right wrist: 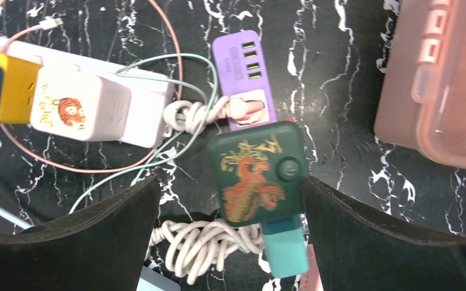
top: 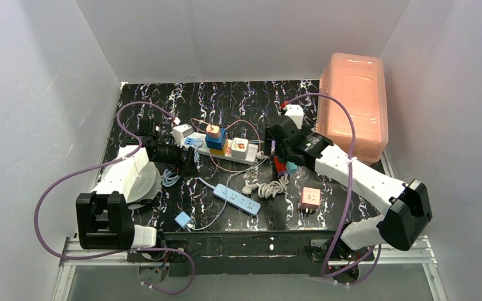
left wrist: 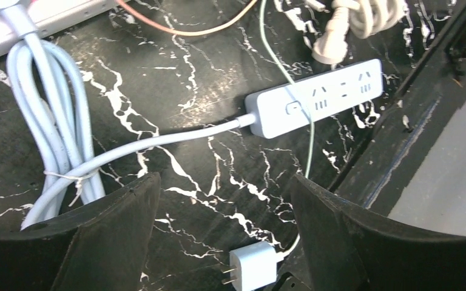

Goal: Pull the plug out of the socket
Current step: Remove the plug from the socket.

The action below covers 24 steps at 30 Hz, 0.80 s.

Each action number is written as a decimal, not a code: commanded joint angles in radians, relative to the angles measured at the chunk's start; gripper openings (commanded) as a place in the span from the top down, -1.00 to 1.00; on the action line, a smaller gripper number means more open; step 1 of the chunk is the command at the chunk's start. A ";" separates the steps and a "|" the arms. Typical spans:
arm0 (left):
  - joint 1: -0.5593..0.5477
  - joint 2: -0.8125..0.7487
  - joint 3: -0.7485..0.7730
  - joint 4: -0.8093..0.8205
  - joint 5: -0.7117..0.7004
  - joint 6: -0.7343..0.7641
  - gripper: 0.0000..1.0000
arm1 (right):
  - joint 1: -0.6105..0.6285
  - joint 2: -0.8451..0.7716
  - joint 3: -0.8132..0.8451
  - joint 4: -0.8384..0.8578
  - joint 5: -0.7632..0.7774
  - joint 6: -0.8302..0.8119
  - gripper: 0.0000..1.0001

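The socket (top: pixel 226 155), a long white power strip, lies across the middle of the dark marbled table. Several plugs stand in it: a white cube with a tiger picture (top: pixel 240 149), a yellow block, a blue cube (top: pixel 215 142) with a pink one on top, and a light-blue plug (top: pixel 182 133). The right wrist view shows the socket's end (right wrist: pixel 145 103) and the tiger plug (right wrist: pixel 76 110) at upper left. My left gripper (top: pixel 191 164) hangs open just in front of the socket. My right gripper (top: pixel 275 148) is open to the right of the socket's end, holding nothing.
A dark green cube (right wrist: pixel 258 173) with a teal plug (right wrist: pixel 285 248) sits between my right fingers, against a short purple strip (right wrist: pixel 243 76). A coiled white cord (right wrist: pixel 200 242), a slim light-blue strip (left wrist: pixel 315 97), a small white charger (left wrist: pixel 255 265) and a pink lidded box (top: pixel 354 106) surround the socket.
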 commanded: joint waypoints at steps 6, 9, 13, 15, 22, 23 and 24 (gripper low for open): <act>-0.113 -0.123 0.111 -0.196 0.068 0.141 -0.62 | -0.046 0.009 -0.054 0.037 -0.015 -0.053 -0.87; -0.242 -0.152 0.133 -0.206 0.005 0.226 -0.62 | -0.046 0.007 -0.058 0.047 -0.021 -0.063 -0.86; -0.444 -0.131 0.112 -0.152 -0.111 0.361 -0.72 | -0.046 0.013 -0.085 0.073 -0.025 -0.064 -0.85; -0.497 -0.072 0.130 -0.123 -0.135 0.408 -0.72 | -0.046 0.013 -0.108 0.107 -0.032 -0.061 -0.82; -0.623 0.096 0.165 0.044 -0.178 0.604 -0.68 | -0.047 0.039 -0.154 0.173 -0.031 -0.061 -0.68; -0.633 0.103 0.151 0.088 -0.177 0.628 -0.68 | -0.048 0.044 -0.154 0.173 -0.029 -0.064 -0.66; -0.638 0.110 0.134 0.148 -0.173 0.653 -0.68 | -0.048 0.046 -0.156 0.173 -0.029 -0.066 -0.64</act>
